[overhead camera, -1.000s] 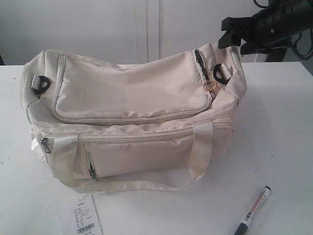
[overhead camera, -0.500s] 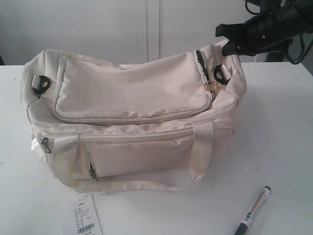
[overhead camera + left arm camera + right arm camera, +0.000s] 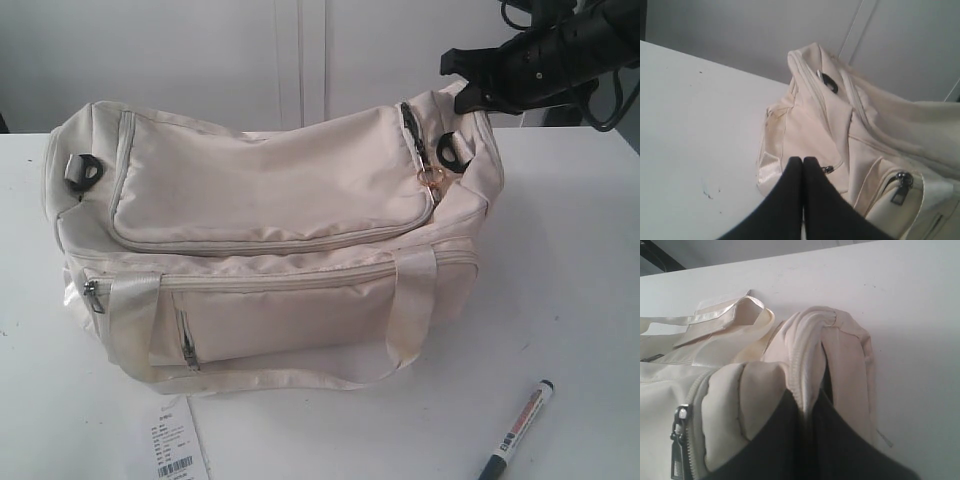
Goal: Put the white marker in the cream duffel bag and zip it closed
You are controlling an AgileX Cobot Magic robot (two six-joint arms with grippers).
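**Item:** slim white-barrelled marker with black cap (image 3: pixel 517 430).
**Location:** flat on the white table (image 3: pixel 580 260), in front of the large cream fabric duffel bag (image 3: pixel 270 190), on the right arm's side.
**Axis:** diagonal, butt toward the right, dark end toward the near edge.
**Right gripper** (image 3: pixel 806 392): pinching a fold at the bag's far right end, well apart from the marker.
**Left gripper** (image 3: pixel 803 159): fingers pressed together, empty, by the bag's opposite end.
**Reach:** right arm judged nearer.

Matt cloth duffel bag (image 3: pixel 270 190), metal zip ring (image 3: pixel 430 177), probably plastic marker (image 3: pixel 517 428)
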